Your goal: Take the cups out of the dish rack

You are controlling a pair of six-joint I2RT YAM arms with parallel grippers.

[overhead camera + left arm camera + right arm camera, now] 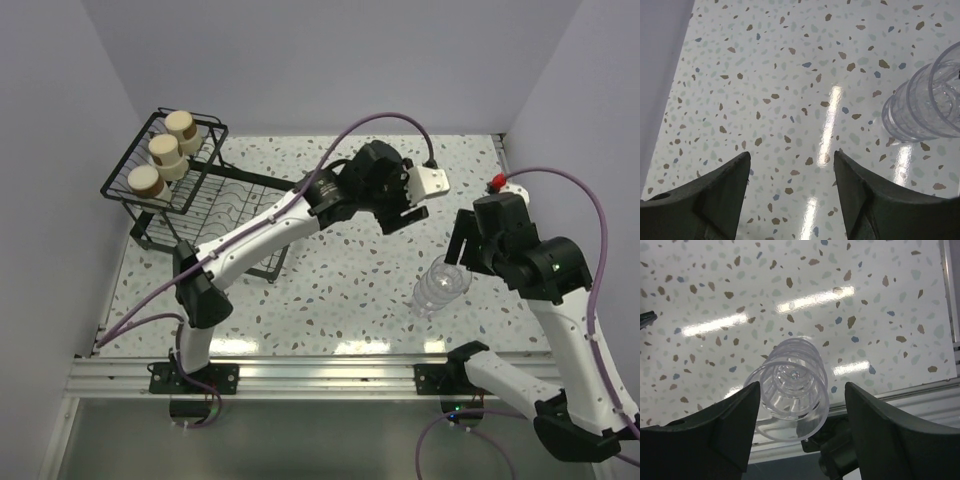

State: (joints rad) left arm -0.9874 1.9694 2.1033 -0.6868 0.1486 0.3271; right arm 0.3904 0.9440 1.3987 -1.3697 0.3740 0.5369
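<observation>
- The right jaws (802, 386) stand wide above the clear cup (440, 285), which sits on the bench (330, 300) at the lower right of the overhead view. The wrist view shows a gap on the cup's right side.
- I judge the step in hand to be moving away from this cup. I would keep both fingers above the rim as I swing away. A sideways knock could tip it, since it looks tall and light. I cannot tell whether it stands fully upright.
- The left jaws (791, 153) are wide too, with nothing between them, over bare bench near the centre. The clear cup shows at the right edge of that wrist view.
- Three cream cups (165, 152) stand in the raised tier of the dish rack (245, 200) at the upper left, so at least three are left to unload.
- The two wrists are near each other at centre right, so I would move one arm at a time.
- The clear cup is near the metal rail (320, 372) along the bottom edge of the bench.
- The rack sits close to the left wall (50, 150), so I would come at it from above.
</observation>
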